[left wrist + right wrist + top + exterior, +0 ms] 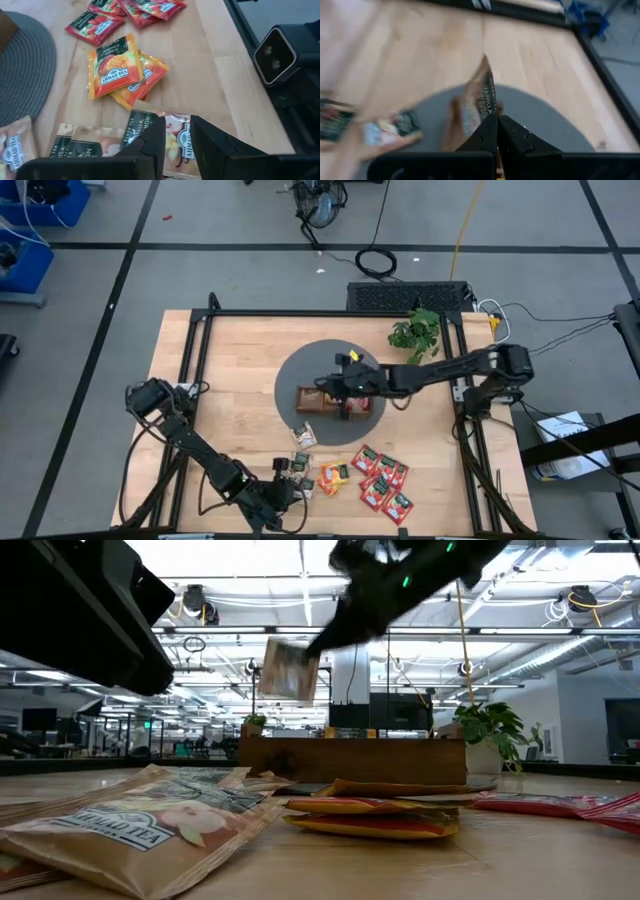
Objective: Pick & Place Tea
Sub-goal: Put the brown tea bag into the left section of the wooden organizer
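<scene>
Behind the table I see a large hall with ceiling lamps and a wooden table top (240, 370) under both arms. I hold one pale tea packet (481, 102) in the right gripper (497, 134); its fingers are pressed together on the packet's edge, and the packet hangs in the air above the brown wooden tray (335, 402). This tray stands on a round grey mat (300, 375) near the middle of the table. In the low view the same packet (288, 670) is seen high over the tray wall.

My left gripper (177, 142) is low at the front edge of the table, with its fingers a little apart, directly over a pale vanilla packet (175, 137) that lies flat on the wood. The fingers do not touch it. Just beside it lie two orange mango packets (114, 70), one partly on top of the other. Several red packets (385, 485) are spread closer to the front right corner. A green potted plant (417, 332) stands near the back edge, beside the mat.
</scene>
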Controlling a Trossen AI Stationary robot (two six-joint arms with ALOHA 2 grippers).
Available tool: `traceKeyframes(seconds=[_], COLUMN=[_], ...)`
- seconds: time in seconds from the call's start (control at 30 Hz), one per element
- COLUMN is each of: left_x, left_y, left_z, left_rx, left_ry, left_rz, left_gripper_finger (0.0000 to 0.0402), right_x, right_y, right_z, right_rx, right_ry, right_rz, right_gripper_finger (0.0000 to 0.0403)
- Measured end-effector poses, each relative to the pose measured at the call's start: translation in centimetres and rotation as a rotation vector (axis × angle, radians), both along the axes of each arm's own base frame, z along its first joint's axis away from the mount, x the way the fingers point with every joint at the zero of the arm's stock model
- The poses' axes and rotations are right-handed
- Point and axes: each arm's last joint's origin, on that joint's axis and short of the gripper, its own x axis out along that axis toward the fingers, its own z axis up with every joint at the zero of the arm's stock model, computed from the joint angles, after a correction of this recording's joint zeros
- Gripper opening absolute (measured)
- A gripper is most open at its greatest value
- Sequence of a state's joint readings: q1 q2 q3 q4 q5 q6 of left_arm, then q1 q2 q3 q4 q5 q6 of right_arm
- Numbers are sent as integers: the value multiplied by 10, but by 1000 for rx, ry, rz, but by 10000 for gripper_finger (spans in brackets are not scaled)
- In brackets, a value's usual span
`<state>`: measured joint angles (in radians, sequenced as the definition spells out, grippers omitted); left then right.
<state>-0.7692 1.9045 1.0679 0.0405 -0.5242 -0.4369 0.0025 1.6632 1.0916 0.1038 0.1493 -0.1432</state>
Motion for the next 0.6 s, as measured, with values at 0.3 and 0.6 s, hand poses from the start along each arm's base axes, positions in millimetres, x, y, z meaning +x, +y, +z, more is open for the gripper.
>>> traceKeyframes(seconds=[0.3,0.6], left_x=[0,0], left_y=[2,2], left_z=[-1,-1], left_rx=[33,43], left_ry=[10,15], left_rz=[-14,-18], left_gripper_finger=[93,93], right_x=[13,13], right_y=[-15,-16], right_z=[-34,-48], right_rx=[-17,-13], right_ry=[54,133], right_rz=[-67,-65], right_gripper_finger=[0,0])
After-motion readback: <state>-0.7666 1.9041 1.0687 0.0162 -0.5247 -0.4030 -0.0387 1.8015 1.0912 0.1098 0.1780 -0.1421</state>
